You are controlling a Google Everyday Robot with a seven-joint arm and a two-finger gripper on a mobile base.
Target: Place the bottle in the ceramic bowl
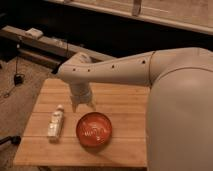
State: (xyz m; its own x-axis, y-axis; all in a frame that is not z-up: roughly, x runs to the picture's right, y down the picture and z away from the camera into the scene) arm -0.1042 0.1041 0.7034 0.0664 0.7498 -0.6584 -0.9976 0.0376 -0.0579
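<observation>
Red-orange ceramic bowl (83, 135) sits beside bottle (55, 124), jaws just behind.

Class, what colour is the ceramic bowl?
The ceramic bowl is glossy red-orange with faint white marks, clearest in the camera view; the tool hovers just behind it.

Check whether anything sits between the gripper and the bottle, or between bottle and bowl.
Nothing visible. The gripper hangs over the table behind the gap between bottle and ceramic bowl; only bare wood separates the bottle from the bowl.
</observation>
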